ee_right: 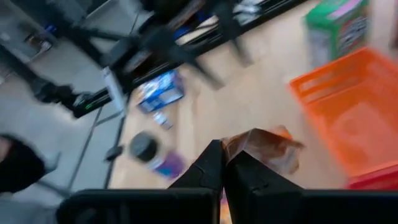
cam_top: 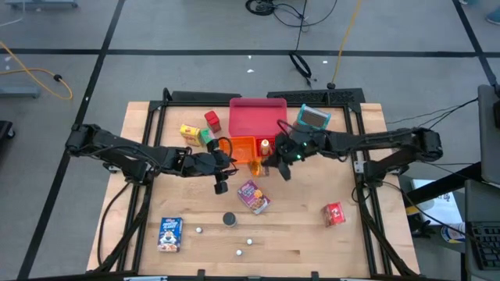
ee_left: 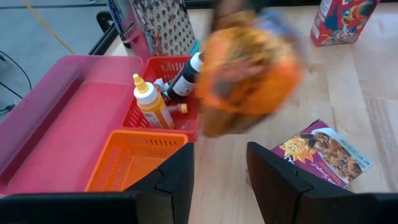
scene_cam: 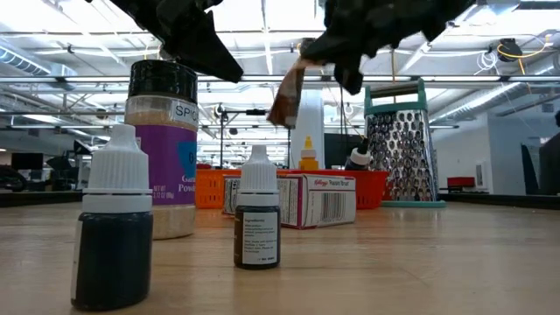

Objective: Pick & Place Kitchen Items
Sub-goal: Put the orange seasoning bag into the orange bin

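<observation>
My right gripper is shut on an orange-brown packet, in the air just in front of the orange bin. My left gripper is open, level, just left of the packet and touching nothing. Lying on the table are a purple box, a red packet, and a blue box; a black-lidded spice jar and small white-capped bottles stand there too. Yellow, green and red boxes sit left of the pink tray. My right gripper pinches the orange-brown packet by one edge between its two shut fingers, coming from the table's right side. The packet is lifted clear of the table and hangs slanted below the fingers.
The red bin beside the orange bin holds small bottles. A metal grater stands right of the tray. In the low view a spice jar and two dropper bottles stand near the front edge.
</observation>
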You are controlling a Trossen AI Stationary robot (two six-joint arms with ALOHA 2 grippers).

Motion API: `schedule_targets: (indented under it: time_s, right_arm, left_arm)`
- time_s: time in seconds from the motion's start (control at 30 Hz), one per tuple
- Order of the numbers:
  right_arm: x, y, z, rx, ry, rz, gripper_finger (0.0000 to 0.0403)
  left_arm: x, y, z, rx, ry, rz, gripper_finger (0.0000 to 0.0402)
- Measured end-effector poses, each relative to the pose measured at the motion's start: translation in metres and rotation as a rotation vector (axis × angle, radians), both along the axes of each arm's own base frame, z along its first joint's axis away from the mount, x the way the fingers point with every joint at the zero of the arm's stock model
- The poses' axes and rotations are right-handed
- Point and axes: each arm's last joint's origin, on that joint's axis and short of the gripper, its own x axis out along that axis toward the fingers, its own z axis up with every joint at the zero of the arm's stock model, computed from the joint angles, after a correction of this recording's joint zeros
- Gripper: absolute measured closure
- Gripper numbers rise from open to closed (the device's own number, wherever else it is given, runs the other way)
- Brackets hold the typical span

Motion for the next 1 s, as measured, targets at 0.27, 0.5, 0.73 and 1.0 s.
schedule_targets:
  time_s: [0.27,0.5,0.73,1.0]
  right_arm:
    - [0.014,-0.034,-0.011,-0.019,-0.065,-0.09,0.0403]
    - [0.024,-0.057,-0.025,-0.024,-0.107,-0.132,0.0403]
    - [0.033,-0.074,-0.047,-0.023,-0.086,-0.169,0.0403]
    - [0.043,-0.083,-0.07,0.05,-0.08,-0.143,0.0403]
  left_arm:
    - [0.0,0.0,0.0,0.013,0.005,-0.008,0.0252]
    - [0.0,0.0,0.0,0.017,0.007,-0.01,0.0252]
    - [0.0,0.0,0.0,0.023,0.009,-0.012,0.0252]
    - [0.0,0.0,0.0,0.03,0.011,-0.017,0.0252]
